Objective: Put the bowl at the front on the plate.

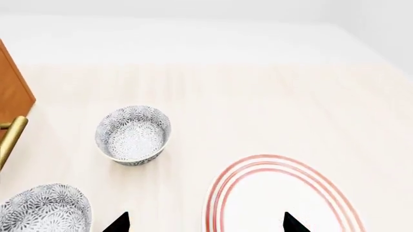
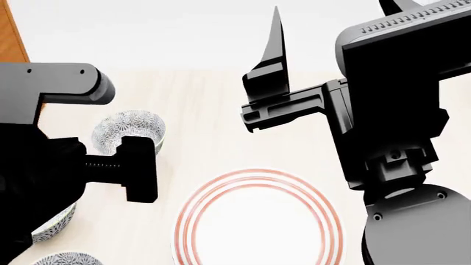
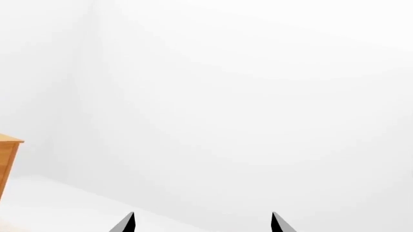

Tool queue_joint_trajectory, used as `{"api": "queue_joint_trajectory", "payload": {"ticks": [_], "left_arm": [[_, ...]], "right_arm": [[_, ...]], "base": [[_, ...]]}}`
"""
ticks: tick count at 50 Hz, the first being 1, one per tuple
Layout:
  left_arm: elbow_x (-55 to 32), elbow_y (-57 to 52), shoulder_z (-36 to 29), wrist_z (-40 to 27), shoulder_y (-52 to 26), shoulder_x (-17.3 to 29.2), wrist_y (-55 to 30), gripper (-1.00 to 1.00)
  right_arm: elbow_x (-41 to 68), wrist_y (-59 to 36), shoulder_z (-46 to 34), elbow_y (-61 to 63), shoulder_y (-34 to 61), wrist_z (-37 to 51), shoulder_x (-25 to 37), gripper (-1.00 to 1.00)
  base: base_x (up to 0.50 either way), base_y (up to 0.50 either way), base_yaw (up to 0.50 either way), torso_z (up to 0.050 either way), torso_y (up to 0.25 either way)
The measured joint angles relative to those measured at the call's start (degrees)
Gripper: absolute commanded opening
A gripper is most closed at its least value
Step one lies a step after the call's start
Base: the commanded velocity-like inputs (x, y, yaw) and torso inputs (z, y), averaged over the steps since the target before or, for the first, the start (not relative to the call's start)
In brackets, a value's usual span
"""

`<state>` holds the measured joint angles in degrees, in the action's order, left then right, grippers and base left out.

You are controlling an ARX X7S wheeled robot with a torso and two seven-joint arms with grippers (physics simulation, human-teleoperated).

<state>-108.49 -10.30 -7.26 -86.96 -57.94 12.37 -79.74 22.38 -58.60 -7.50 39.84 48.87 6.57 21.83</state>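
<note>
The left hand (image 1: 205,223) hangs released over the pale tabletop (image 1: 271,106), its two dark tips spread wide with nothing between them; that open stance suits a hand lining up on a bowl rim, not one carrying anything. The plate (image 1: 277,198), white with thin red rings, lies just ahead of this hand and partly under one tip, bare and ready to receive. Three patterned bowls sit off to the hand's outer side, in a row running from far to near in the head view. The far bowl (image 2: 129,130) stands well beyond the hand, a middle one (image 2: 55,225) is mostly hidden behind the left arm, and the bowl (image 2: 68,259) at the front peeks in at the bottom edge, closest to the robot and apart from the plate. It is probably the one to move, so the left hand seems better placed for it and would need to draw back and sideways. The right hand (image 3: 201,223) is raised, pointing at a blank wall, tips apart and empty, seemingly parked clear of the work.
</note>
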Motion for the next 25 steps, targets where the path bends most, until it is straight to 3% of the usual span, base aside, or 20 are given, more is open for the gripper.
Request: {"api": "queue_joint_trajectory", "payload": {"ticks": [25], "left_arm": [[-4.2, -0.6, -7.2, -0.7, 3.0, 4.6, 5.1, 1.00]], "right_arm": [[0.3, 0.1, -0.3, 0.1, 0.1, 0.5, 0.3, 1.00]], "base": [[0.00, 0.00, 0.00, 0.000, 0.000]]}}
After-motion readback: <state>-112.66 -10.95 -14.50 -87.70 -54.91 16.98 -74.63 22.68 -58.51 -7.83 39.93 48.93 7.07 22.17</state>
